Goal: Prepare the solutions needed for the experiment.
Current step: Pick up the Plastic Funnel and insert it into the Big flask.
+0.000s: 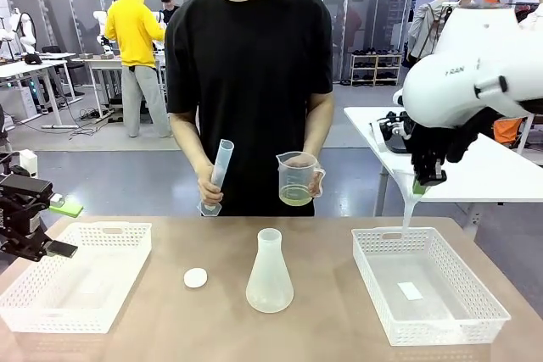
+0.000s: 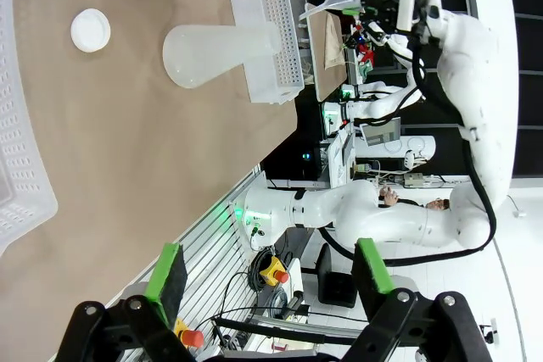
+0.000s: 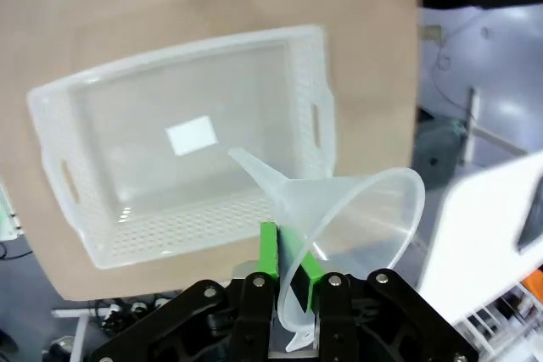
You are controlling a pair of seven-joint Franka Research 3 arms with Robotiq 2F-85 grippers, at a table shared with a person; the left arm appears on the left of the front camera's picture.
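Observation:
The solutions show as pale yellow liquid in a clear beaker (image 1: 297, 181) held by the person's hand across the table. The person's other hand holds an empty measuring cylinder (image 1: 217, 172). An empty conical flask (image 1: 270, 274) (image 2: 212, 51) stands upright mid-table, with a small white round stopper (image 1: 195, 277) (image 2: 90, 30) to its left. My right gripper (image 1: 422, 182) (image 3: 288, 270) is shut on the rim of a translucent funnel (image 1: 410, 209) (image 3: 361, 214), held above the right basket's far edge. My left gripper (image 1: 53, 247) (image 2: 270, 269) hovers open at the table's left edge, holding nothing.
A white perforated basket (image 1: 51, 311) (image 2: 21, 184) lies at the left, under my left gripper. A second white basket (image 1: 454, 315) (image 3: 102, 235) (image 2: 276, 57) lies at the right with a small white slip (image 1: 410, 291) inside. Bare table surrounds the flask.

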